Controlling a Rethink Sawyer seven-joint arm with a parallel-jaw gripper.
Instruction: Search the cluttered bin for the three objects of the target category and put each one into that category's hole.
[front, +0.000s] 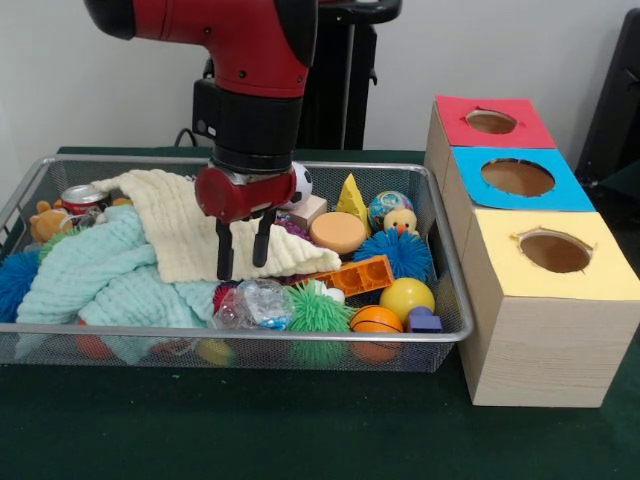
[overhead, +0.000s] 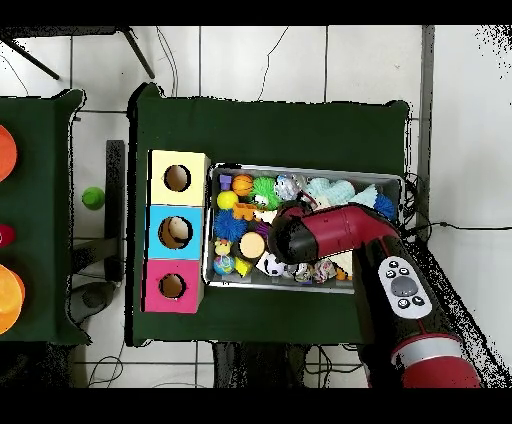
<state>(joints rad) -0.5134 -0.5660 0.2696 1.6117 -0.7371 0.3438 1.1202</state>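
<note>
A wire bin (front: 240, 333) holds a heap of toys and cloths. My gripper (front: 243, 250) hangs open over the middle of it, fingertips just above a cream cloth (front: 190, 235), with nothing between them. Right of it lie an orange brick (front: 360, 275), a peach disc (front: 338, 232), a yellow wedge (front: 352, 198), a blue spiky ball (front: 405, 253), a yellow ball (front: 406, 297), a small basketball (front: 377, 320) and a green spiky ball (front: 318, 310). In the overhead view the arm (overhead: 330, 232) hides the gripper and much of the bin (overhead: 300, 167).
Three wooden boxes with round holes stand right of the bin: red top (front: 455, 110) farthest, blue (front: 470, 190) in the middle, yellow (front: 500, 270) nearest. A mint cloth (front: 100, 275), a can (front: 82, 198) and a teddy (front: 48, 220) fill the bin's left side.
</note>
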